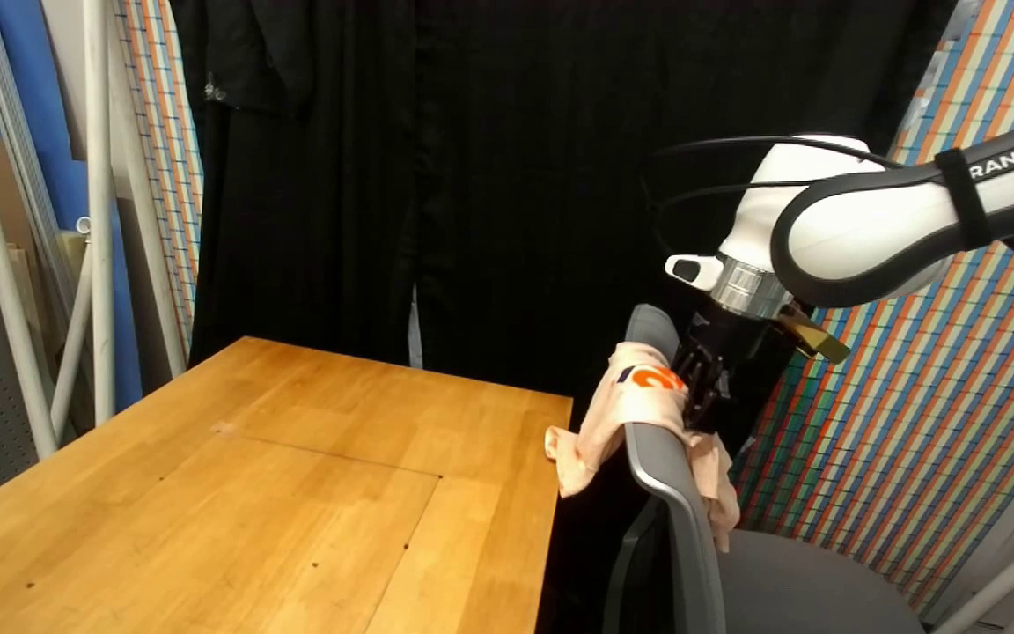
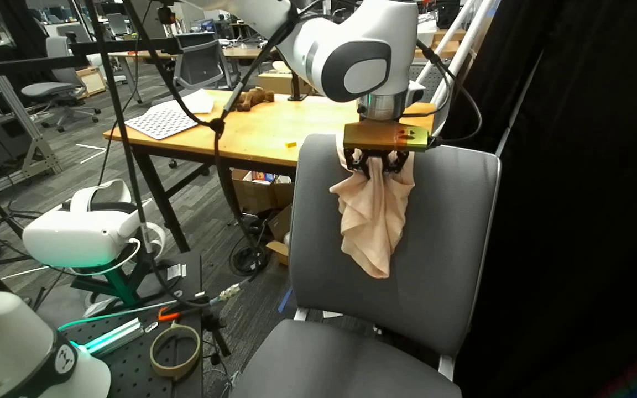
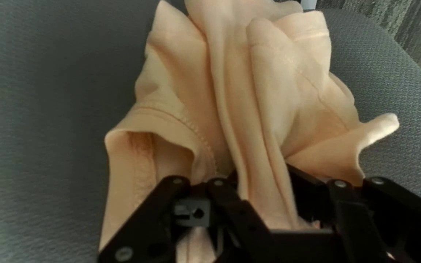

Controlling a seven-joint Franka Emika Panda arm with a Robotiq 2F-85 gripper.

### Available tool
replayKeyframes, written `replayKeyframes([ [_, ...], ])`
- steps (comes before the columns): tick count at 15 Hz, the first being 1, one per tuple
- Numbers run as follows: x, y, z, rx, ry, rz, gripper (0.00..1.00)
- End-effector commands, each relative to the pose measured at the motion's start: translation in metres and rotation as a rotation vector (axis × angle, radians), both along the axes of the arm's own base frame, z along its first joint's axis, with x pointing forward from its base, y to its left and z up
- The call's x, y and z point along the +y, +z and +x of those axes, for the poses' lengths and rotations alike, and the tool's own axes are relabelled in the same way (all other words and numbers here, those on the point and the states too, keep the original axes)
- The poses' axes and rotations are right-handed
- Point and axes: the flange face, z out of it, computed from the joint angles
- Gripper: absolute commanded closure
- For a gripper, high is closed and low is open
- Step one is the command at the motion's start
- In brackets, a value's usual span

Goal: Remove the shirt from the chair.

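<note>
The pale peach shirt (image 1: 639,409) is draped over the top of the grey chair's backrest (image 1: 674,480). Its orange-red patch (image 1: 657,379) lies near the top edge. In an exterior view the shirt (image 2: 374,226) hangs down the front of the backrest (image 2: 445,237), gathered into folds below my gripper (image 2: 376,171). My gripper (image 1: 706,412) points down against the front of the backrest. In the wrist view a fold of the shirt (image 3: 228,69) is bunched between the fingers of my gripper (image 3: 263,173), over the grey chair (image 3: 49,91). The cloth partly hides the fingertips.
A wooden table (image 1: 340,493) stands behind the chair's backrest, also in an exterior view (image 2: 263,127). A black curtain (image 1: 507,194) hangs close by. A stand with a white headset (image 2: 75,237) and a tape roll (image 2: 175,351) is beside the chair. Cables hang from the arm.
</note>
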Motion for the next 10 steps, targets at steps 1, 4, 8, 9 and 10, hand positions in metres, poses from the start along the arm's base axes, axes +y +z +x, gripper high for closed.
replayKeyframes([
  [1,0.021,0.007,-0.014,-0.133,0.065,0.019,0.90],
  [4,0.024,0.000,-0.043,-0.231,0.146,-0.023,0.90],
  [8,0.017,-0.009,-0.080,-0.392,0.228,-0.038,0.91],
  [9,0.017,-0.013,-0.089,-0.432,0.255,-0.042,0.91],
  [10,0.017,-0.017,-0.097,-0.474,0.278,-0.043,0.91],
])
